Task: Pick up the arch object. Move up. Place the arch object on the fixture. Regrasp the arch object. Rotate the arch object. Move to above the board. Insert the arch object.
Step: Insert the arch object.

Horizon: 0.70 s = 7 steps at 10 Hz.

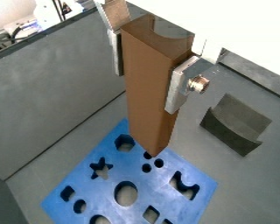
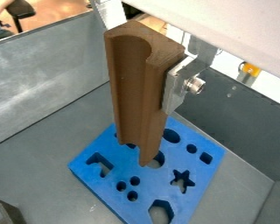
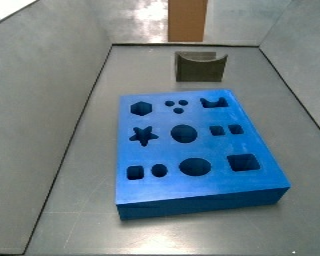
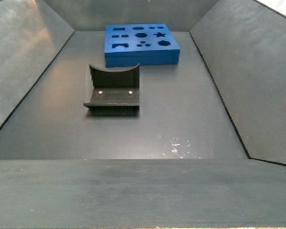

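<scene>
My gripper (image 1: 146, 72) is shut on the arch object (image 1: 150, 105), an orange-brown bar held upright, with its curved notch at the top end. One silver finger (image 1: 180, 86) shows on each side of it. The bar hangs above the blue board (image 1: 78, 186), its lower end over the cutouts. In a wrist view the gripper (image 2: 145, 80) grips the arch object (image 2: 130, 105) above the board (image 2: 101, 171). In a side view only the arch object (image 3: 187, 20) shows, high beyond the board (image 3: 163, 152). The fixture (image 3: 199, 66) stands empty behind the board.
Grey sloping walls enclose the floor on all sides. The fixture also shows in a wrist view (image 1: 236, 122) and in a side view (image 4: 113, 89), with the board (image 4: 142, 59) beyond it. The gripper is out of that side view.
</scene>
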Motion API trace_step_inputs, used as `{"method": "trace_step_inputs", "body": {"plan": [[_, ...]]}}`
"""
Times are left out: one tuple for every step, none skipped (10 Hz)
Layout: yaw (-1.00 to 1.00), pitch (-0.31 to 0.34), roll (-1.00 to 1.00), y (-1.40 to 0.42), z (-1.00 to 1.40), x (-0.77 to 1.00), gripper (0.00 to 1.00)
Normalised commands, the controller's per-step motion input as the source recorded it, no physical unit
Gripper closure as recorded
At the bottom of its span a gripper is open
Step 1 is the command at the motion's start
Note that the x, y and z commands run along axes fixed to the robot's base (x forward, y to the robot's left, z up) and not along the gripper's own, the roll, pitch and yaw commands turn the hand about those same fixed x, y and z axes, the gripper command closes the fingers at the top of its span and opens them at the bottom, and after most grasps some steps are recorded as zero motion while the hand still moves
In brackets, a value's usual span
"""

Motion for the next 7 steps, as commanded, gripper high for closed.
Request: {"method": "trace_step_inputs", "body": {"plan": [[0.17,-0.001,0.0,0.06,-0.11,1.0,1.0],[0.17,-0.011,-0.01,0.05,-0.14,1.0,1.0],[0.17,-0.007,-0.03,0.07,-0.18,1.0,1.0],[0.17,-0.007,-0.03,0.05,-0.19,1.0,1.0],[0.16,-0.006,-0.03,0.04,-0.19,1.0,1.0],[0.16,-0.01,-0.02,0.03,-0.17,1.0,1.0],[0.15,-0.02,0.0,0.01,-0.13,1.0,1.0]]}}
